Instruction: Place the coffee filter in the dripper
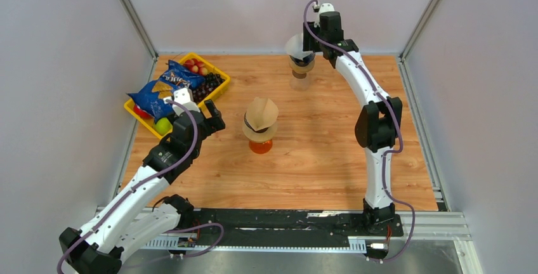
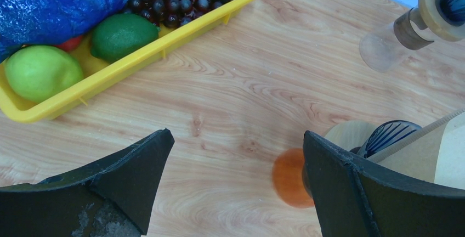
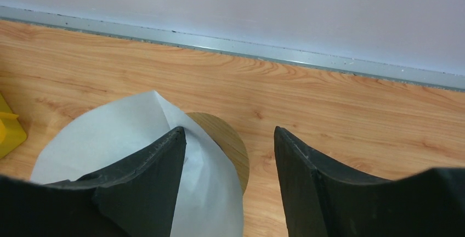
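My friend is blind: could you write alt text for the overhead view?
Two white robot arms over a wooden table: the right claw reaches to the far edge, at a white paper filter on a dripper. A second dripper with brown filter stands mid-table, a yellow basket of food at left.

- Left arm (image 1: 136,188) rises from the lower left of the frame, elbow bent, forearm slanting up toward the centre.
- Left gripper (image 1: 214,115) sits at left of centre, pointing right, jaws spread as wide as they go, nothing between them.
- Right arm (image 1: 361,80) stands tall on the right side, then arcs up and leftward, stretched far out.
- Right gripper (image 1: 309,49) hangs at top centre, angled down-left, jaws partly apart, the white paper filter showing between its fingers (image 3: 148,182), not gripped.
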{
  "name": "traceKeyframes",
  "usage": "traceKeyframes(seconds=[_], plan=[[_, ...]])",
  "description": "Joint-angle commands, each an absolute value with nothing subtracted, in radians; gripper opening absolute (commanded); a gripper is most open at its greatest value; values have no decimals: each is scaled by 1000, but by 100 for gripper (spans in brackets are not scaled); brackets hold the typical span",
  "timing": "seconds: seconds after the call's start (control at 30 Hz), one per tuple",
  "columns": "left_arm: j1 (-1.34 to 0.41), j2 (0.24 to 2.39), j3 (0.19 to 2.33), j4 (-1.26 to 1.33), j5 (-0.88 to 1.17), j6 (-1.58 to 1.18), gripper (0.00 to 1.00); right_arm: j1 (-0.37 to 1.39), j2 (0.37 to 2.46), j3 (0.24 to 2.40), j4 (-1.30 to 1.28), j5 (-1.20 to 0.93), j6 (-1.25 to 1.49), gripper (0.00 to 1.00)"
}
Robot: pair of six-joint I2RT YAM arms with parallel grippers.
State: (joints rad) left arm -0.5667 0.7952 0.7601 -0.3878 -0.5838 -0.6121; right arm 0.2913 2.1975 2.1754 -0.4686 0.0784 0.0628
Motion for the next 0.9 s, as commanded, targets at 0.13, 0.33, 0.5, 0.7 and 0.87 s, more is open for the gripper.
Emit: traceKeyframes(seconds=[0.13,0.33,0.5,0.7,0.87], plan=[[-560,796,767,-381,-577,-605,100,291,2131,2195,-408,1,72,64],[-560,780,769,-389,-575,-612,100,291,1982,2092,-409,-122,91,70],[-560,759,790,-401,-555,-617,100,291,1863,2025,-408,-110,95,76],[-561,714,811,-441,-542,-639,100,291,1682,1879,-405,-25,91,99],[-560,676,816,-490,-549,-657,100,286,1484,1664,-342,66,132,100]])
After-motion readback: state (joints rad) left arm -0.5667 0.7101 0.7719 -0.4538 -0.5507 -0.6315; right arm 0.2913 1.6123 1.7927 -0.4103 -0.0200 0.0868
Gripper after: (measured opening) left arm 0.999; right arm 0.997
